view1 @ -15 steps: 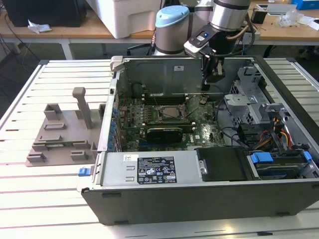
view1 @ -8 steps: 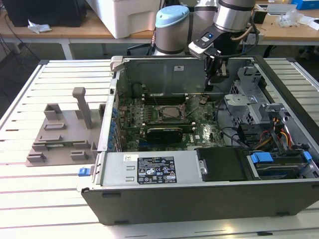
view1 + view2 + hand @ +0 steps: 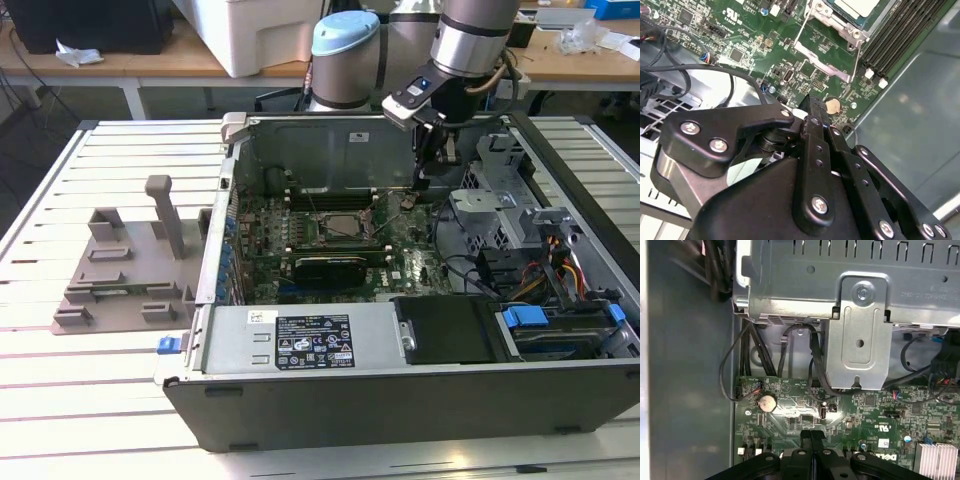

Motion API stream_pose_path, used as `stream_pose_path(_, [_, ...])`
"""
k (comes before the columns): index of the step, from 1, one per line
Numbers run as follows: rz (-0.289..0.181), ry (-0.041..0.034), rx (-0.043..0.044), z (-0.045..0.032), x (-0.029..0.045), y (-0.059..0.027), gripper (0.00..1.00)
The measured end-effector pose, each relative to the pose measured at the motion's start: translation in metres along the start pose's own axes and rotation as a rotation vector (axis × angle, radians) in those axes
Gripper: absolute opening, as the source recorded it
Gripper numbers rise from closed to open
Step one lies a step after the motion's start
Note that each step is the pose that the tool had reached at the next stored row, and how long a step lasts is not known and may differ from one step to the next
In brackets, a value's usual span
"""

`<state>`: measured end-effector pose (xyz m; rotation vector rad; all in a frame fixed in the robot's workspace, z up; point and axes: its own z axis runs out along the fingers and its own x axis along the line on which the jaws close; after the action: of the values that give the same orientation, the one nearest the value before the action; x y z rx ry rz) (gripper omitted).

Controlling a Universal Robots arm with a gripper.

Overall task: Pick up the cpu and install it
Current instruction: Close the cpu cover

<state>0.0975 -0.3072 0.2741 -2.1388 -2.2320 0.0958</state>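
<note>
1. cpu [image 3: 860, 6]: a flat square chip with a silvery-white top. In the second wrist view it lies inside the socket [image 3: 826, 14], bordered by the socket's metal frame, at the edge of the picture.
2. Socket: sits on the green board [image 3: 300, 250], beside a row of long black memory slots [image 3: 900, 35]. Thin wire levers run along its sides.
3. hand [image 3: 811, 434]: black, with the two fingers [image 3: 813, 130] pressed together and nothing between them. It touches nothing and holds nothing. In both wrist views the tips hang above the board close to the round coin battery [image 3: 766, 388], well apart from the cpu.
4. Arm [image 3: 470, 40]: in the exterior view it reaches down into the open computer case [image 3: 400, 400] near the back wall, on the exterior view's right of the socket.
5. Board surroundings: a black card [image 3: 330, 268] lies in front of the socket. A bare metal drive cage [image 3: 860, 330] stands next to the board, with dark cables [image 3: 730, 365] running beneath it. A ribbed silver heat sink [image 3: 940, 455] is near the picture's corner.
6. Case front: a labelled metal box [image 3: 300, 345] and a bay with a blue tab [image 3: 525, 318].
7. Grey plastic tray [image 3: 120, 275]: rests on the slatted white worktop [image 3: 100, 420], on the exterior view's left of the case.
</note>
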Motion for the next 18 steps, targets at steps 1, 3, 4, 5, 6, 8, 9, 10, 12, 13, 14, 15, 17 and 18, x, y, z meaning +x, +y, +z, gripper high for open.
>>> stream_pose_path(1, [0.0,0.0001,0.0001,0.0019,0.0001,0.0002,0.11])
stream_pose_path(3, [0.0,0.0001,0.0013,0.0165,0.0001,0.0013,0.11])
stream_pose_path(4, [0.0,0.0001,0.0014,0.0187,0.0002,0.0015,0.11])
stream_pose_path(5, [0.0,0.0001,0.0014,0.0199,0.0002,0.0016,0.11])
stream_pose_path(6, [0.0,0.0,0.0014,0.0213,0.0002,0.0017,0.11])
stream_pose_path(8, [0.0,0.0002,0.0015,0.0243,0.0002,0.002,0.11])
stream_pose_path(9, [0.0,0.0001,0.0014,0.0254,0.0002,0.002,0.11])
stream_pose_path(10, [0.0,0.0,0.0015,0.0264,0.0002,0.0021,0.11])
stream_pose_path(12, [0.0,0.0,0.0015,0.0285,0.0002,0.0023,0.11])
stream_pose_path(13, [0.0,0.0001,0.0015,0.0292,0.0002,0.0023,0.11])
stream_pose_path(14, [0.0,0.0001,0.0015,0.0305,0.0002,0.0024,0.11])
stream_pose_path(15, [0.0,0.0,0.0015,0.0311,0.0003,0.0021,0.11])
stream_pose_path(17, [0.0,0.0001,0.0015,0.0322,0.0004,0.0,0.11])
stream_pose_path(18, [0.0,0.0003,0.0015,0.0327,0.0005,-0.0018,0.11])
